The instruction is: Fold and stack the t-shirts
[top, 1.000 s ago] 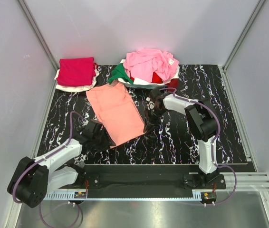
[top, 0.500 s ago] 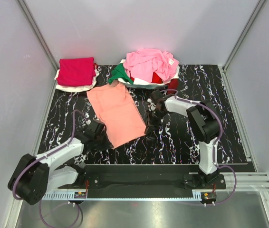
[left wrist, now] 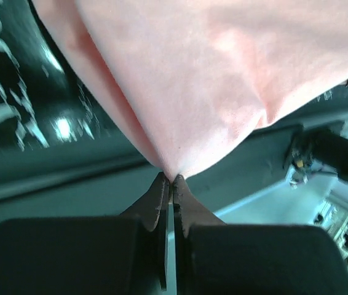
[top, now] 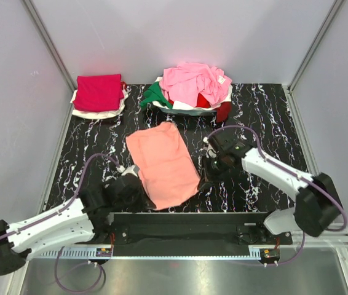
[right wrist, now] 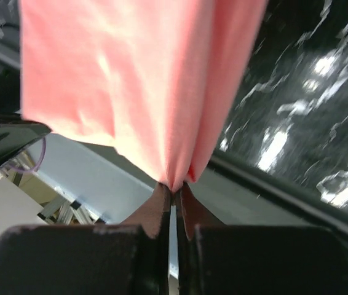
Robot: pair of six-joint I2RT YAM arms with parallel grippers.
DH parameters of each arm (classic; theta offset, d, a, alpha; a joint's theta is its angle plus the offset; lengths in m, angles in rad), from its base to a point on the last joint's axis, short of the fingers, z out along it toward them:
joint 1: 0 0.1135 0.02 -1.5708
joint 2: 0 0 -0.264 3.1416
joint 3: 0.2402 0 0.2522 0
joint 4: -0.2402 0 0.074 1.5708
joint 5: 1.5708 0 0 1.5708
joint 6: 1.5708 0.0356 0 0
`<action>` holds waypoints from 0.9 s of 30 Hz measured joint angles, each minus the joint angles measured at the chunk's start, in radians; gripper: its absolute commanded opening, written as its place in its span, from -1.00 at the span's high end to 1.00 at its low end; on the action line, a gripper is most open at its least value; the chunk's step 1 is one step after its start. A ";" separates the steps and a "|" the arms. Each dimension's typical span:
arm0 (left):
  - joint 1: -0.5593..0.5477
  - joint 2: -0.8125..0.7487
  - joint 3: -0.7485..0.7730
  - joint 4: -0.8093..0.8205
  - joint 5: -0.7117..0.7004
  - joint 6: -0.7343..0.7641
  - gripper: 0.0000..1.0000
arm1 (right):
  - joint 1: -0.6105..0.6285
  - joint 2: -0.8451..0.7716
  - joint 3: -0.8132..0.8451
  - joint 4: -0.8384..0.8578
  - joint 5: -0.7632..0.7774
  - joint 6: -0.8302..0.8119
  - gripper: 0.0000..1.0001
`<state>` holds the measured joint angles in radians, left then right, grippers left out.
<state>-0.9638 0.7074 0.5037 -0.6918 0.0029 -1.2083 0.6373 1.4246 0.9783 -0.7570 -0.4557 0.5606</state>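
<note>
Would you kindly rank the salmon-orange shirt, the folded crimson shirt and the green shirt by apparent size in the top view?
Largest: salmon-orange shirt.
Then: folded crimson shirt.
Smallest: green shirt, only partly visible.

This is looking like a robotics lab test cell. Plain pale panel walls (top: 180,31) and aluminium corner posts (top: 47,35) are enclosing a bench. A left arm (top: 51,224) and a right arm (top: 278,175) are sitting bolted to a black base rail (top: 186,224), purple cables (top: 235,127) are trailing loose, and a marble-patterned mat (top: 260,120) is covering the worktop.
</note>
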 measured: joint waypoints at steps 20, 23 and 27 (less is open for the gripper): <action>-0.070 0.192 0.534 -0.319 -0.218 -0.017 1.00 | 0.040 -0.004 0.446 -0.308 0.187 0.045 1.00; 0.024 0.192 0.512 -0.317 -0.196 0.039 1.00 | 0.005 0.088 0.512 -0.312 0.203 0.004 1.00; 0.144 0.199 0.491 -0.301 -0.164 0.118 1.00 | -0.035 0.183 0.593 -0.321 0.209 -0.040 1.00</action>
<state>-0.8200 0.9062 0.9947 -0.9932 -0.1608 -1.0901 0.6025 1.6077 1.5715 -1.0779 -0.2470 0.5201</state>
